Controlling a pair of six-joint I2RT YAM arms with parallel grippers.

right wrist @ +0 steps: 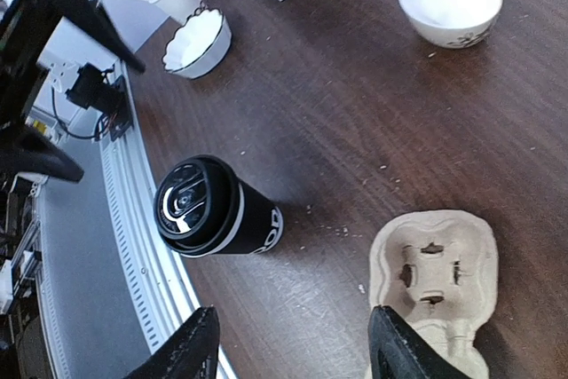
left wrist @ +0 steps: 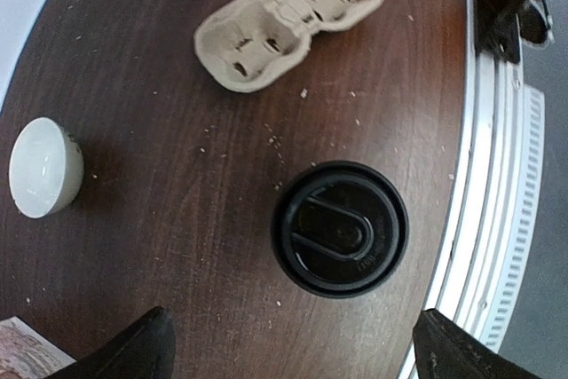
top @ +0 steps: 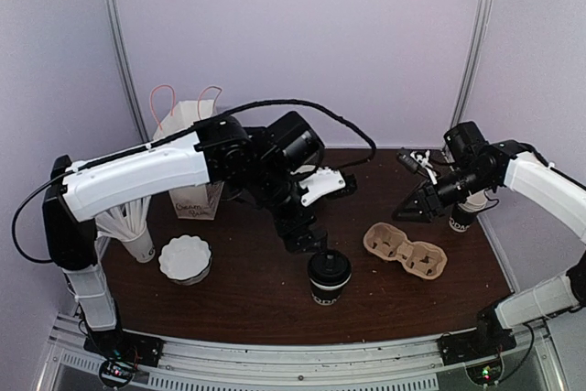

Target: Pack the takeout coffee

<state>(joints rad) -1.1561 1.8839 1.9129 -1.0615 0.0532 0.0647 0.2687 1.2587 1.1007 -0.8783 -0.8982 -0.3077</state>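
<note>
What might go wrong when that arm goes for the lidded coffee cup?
1. The takeout coffee stands close to the near edge of the table; a bump from a finger might knock it off.
2. The left gripper hangs open above it, and the cup sits nearer one finger, so that finger may hit the lid.
3. The cup looks like paper; a hard squeeze could crush it.

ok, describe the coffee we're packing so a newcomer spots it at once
On the dark wooden table, go to the middle of the near edge, below the left gripper. The takeout coffee stands upright there, between a white fluted dish and a brown pulp carrier. Unlike those pale neighbours, it is a small black cup with white lettering and a round black lid.
</note>
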